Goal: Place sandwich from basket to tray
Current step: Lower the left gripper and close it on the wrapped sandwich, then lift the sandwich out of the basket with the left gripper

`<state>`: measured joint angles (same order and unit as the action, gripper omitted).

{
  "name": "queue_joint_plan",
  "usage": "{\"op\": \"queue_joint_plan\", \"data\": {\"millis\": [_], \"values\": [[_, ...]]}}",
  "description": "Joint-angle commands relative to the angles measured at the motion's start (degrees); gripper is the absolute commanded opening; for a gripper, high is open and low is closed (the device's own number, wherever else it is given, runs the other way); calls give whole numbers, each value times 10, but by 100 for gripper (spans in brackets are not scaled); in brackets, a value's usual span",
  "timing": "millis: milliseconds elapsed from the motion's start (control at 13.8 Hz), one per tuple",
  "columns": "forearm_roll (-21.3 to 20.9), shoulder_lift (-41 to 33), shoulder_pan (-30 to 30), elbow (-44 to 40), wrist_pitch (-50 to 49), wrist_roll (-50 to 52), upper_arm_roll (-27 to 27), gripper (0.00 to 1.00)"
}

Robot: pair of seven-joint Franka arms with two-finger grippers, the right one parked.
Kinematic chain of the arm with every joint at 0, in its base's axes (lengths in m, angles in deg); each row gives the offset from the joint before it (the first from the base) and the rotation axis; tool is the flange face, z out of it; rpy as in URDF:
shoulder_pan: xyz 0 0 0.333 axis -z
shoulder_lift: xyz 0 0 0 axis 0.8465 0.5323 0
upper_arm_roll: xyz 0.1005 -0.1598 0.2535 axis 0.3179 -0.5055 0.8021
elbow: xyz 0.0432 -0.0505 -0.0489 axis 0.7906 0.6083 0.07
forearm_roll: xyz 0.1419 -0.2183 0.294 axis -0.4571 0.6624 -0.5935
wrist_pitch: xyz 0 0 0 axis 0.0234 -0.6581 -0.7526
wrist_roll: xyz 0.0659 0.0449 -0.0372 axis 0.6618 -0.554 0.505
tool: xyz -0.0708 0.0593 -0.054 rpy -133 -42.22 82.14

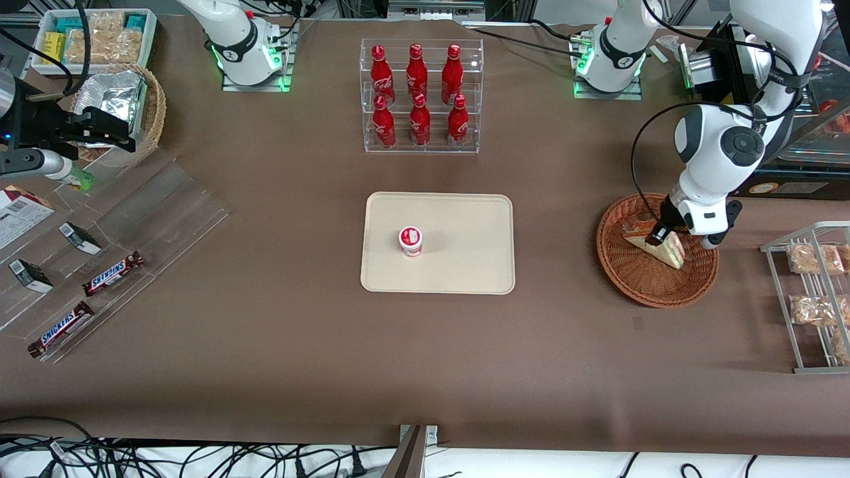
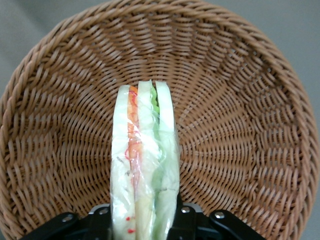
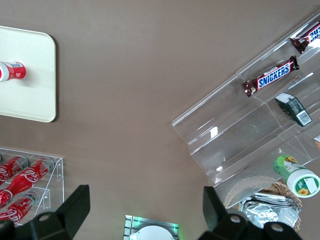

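Note:
A clear-wrapped sandwich with white bread and red and green filling sits in the reddish-brown wicker basket toward the working arm's end of the table. My gripper is down in the basket, its black fingers pressed against both flat faces of the sandwich, shut on it. The basket's woven floor shows all around the wedge. The cream tray lies at the table's middle, well away from the basket, with a small red-and-white cup standing on it.
A clear rack of red bottles stands farther from the front camera than the tray. A wire rack with bagged snacks stands beside the basket at the table's edge. Acrylic shelves with candy bars and a tan basket with foil packets are at the parked arm's end.

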<state>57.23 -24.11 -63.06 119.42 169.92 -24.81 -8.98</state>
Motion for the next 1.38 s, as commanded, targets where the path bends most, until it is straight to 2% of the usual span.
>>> {"op": "queue_joint_plan", "data": {"millis": [0,218,509,727,1018,1236,1309], "values": [[-17,-14,-1,-16,-26,4,0,0],[-18,-16,4,-60,-94,3,-5,0],[-19,-13,8,-209,-316,-45,-22,0],[-19,-10,29,-294,-408,-92,-23,0],[-1,-10,85,-362,-459,-176,-36,0],[57,-3,105,-377,-456,-236,-91,0],[61,4,105,-385,-455,-248,-114,0]]}}
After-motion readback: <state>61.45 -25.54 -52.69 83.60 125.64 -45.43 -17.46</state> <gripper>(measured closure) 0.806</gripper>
